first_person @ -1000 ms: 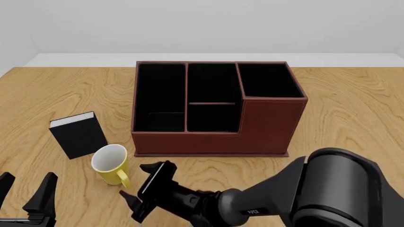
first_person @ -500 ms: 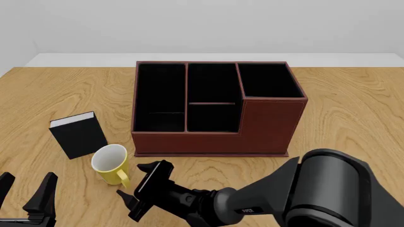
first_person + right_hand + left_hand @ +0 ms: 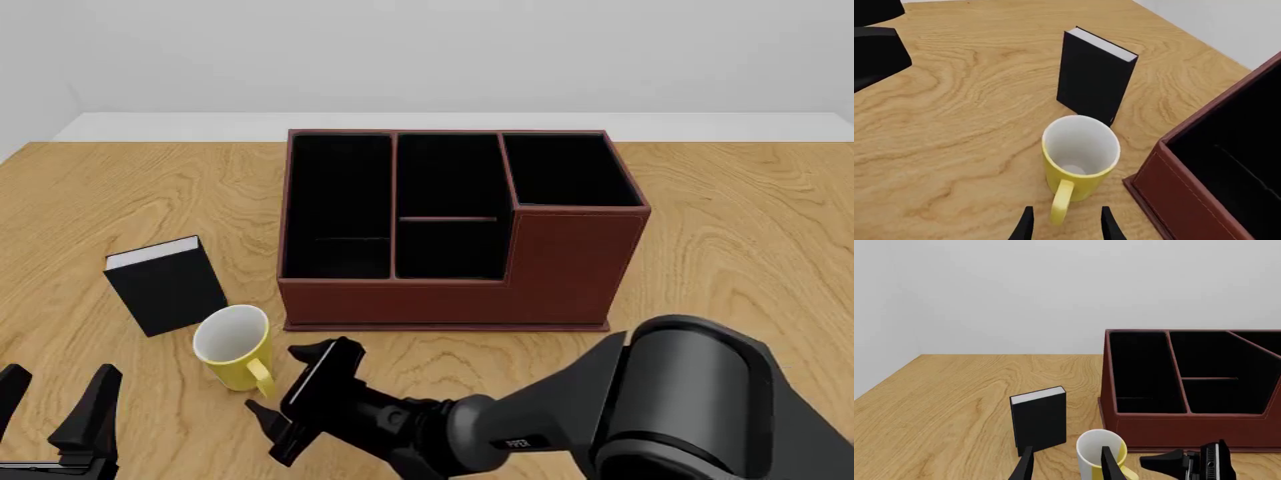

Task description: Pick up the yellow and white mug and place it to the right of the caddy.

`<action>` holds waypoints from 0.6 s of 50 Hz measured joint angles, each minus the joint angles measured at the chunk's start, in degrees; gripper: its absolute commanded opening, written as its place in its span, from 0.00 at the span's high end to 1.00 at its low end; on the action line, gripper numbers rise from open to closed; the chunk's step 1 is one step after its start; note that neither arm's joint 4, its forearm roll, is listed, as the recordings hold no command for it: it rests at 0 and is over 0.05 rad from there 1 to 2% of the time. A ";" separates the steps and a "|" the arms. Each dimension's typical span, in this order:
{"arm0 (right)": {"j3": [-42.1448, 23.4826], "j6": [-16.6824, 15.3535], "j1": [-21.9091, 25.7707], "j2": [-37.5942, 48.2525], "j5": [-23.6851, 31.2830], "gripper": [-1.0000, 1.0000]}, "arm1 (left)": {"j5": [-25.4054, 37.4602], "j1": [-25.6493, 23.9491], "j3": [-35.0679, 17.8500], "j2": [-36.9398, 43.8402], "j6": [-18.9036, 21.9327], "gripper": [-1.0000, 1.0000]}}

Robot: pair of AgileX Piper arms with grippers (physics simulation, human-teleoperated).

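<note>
The yellow and white mug (image 3: 235,347) stands upright on the table, left of and in front of the caddy (image 3: 561,270), its handle toward the near side. The caddy is a large reddish-brown box with black compartments. My right gripper (image 3: 283,385) is open just short of the mug's handle. In the right wrist view the handle (image 3: 1062,200) lies ahead of the open right gripper (image 3: 1066,214), not clasped. My left gripper (image 3: 60,388) is open at the near left edge, holding nothing. In the left wrist view the mug (image 3: 1089,452) shows beyond the left gripper (image 3: 1066,455).
A small black book (image 3: 167,285) with white pages stands upright just left of and behind the mug, also book (image 3: 1094,75) and book (image 3: 1039,420). The caddy's front wall (image 3: 1201,200) is close beside the mug.
My right gripper has edged slightly left toward the mug's handle, still open. The mug, the book and the left gripper have not moved.
</note>
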 measured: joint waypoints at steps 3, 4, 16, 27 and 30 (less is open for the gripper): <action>-0.30 0.04 0.04 0.23 0.17 0.00 | 0.00 0.00 0.00 0.00 0.00 0.00; -0.41 0.06 0.06 0.29 0.24 0.00 | 0.00 0.00 0.00 0.00 0.00 0.00; -1.86 0.18 0.08 1.32 0.97 0.00 | 0.00 0.00 0.00 0.00 0.00 0.00; -2.81 0.53 0.34 1.94 1.52 1.00 | 0.00 0.00 0.00 0.00 0.00 0.00; -2.78 0.50 0.50 1.86 1.60 1.00 | 0.00 0.00 0.00 0.00 0.00 0.00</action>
